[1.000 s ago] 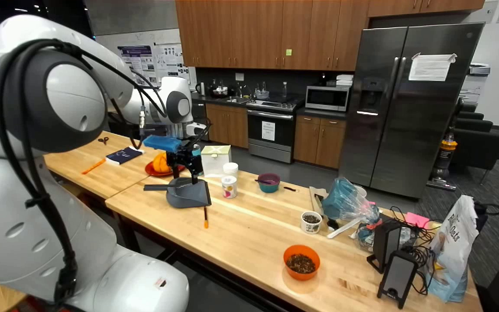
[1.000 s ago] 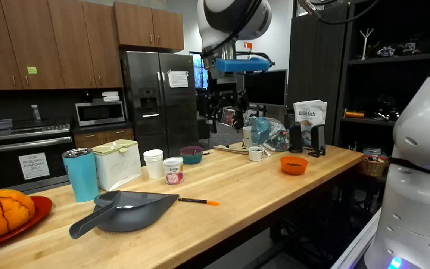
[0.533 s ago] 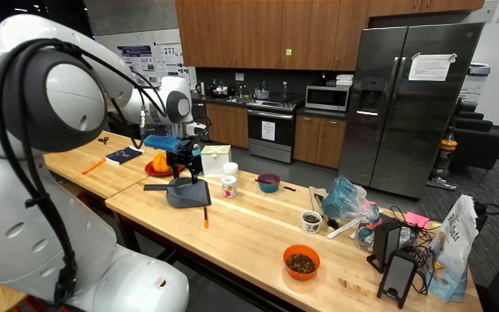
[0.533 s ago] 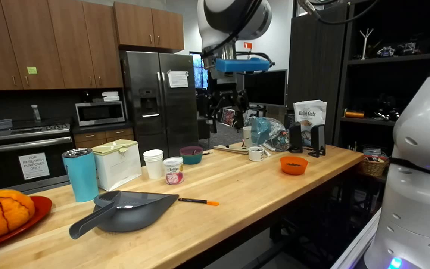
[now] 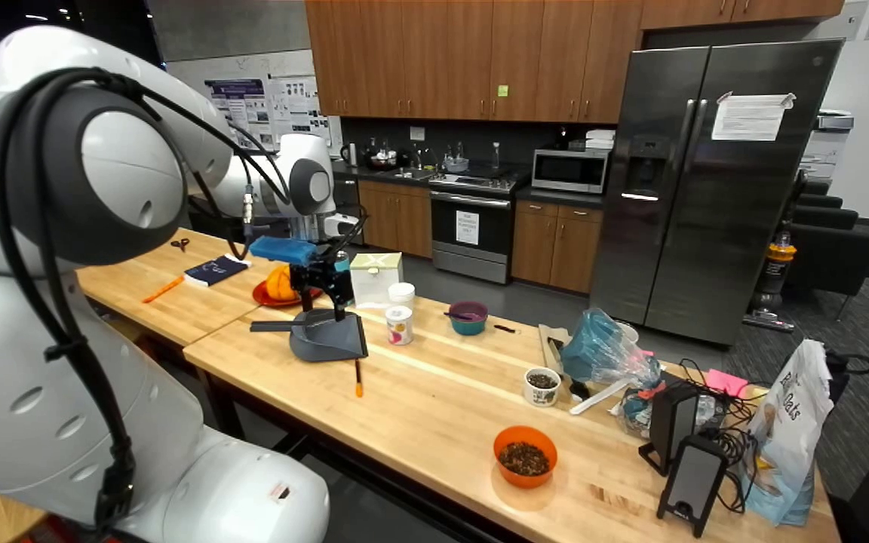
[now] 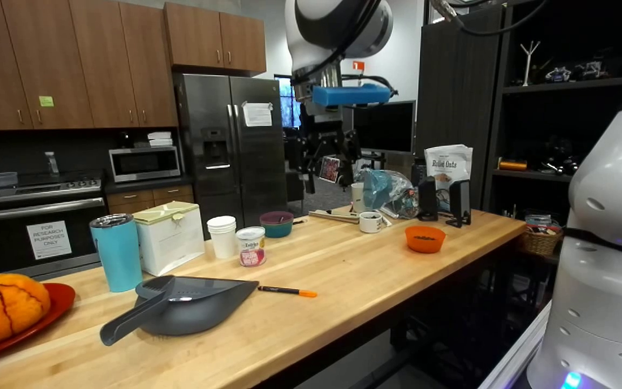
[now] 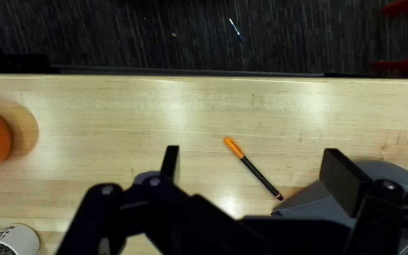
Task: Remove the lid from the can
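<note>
The wooden counter [image 6: 354, 275] serves as work surface. In an exterior view the dustpan [image 6: 203, 309] lies near left, likely just parked; the pink-labelled can [image 6: 251, 253] stands upright beyond its right end, lid [image 6: 250, 233] apparently on. The fingers [image 7: 344, 180] hang wide apart, holding nothing, presumably readied to span that lid; the wrist view shows a marker [image 7: 254, 170] beneath. Against the earlier frame, the fingers have barely, if at all, shifted.

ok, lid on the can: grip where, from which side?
Best by the rim of its round, pale lid, probably from straight above: the can stands upright, lid facing up. Set the open gripper across opposite edges, clear of the side facing the white cups, which stand close by.
</note>
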You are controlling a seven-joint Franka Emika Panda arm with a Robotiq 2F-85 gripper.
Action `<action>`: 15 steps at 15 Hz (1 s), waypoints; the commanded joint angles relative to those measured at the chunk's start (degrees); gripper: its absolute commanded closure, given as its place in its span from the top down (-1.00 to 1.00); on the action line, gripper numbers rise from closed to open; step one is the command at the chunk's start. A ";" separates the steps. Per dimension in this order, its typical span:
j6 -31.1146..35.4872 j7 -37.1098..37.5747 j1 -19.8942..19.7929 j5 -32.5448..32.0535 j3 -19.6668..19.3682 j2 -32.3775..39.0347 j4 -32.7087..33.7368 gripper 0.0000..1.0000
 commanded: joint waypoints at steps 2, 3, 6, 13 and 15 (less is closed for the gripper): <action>0.48 0.94 0.65 -3.09 -0.33 -0.32 -0.94 1.00; 0.44 0.92 0.45 -3.86 -0.49 -0.19 -0.81 1.00; 2.01 0.24 -0.35 -6.63 -1.31 0.36 0.10 1.00; 6.48 -1.80 -2.69 -14.26 -3.82 5.75 5.42 1.00; 6.68 -0.89 -1.67 -12.56 -3.88 3.99 3.13 1.00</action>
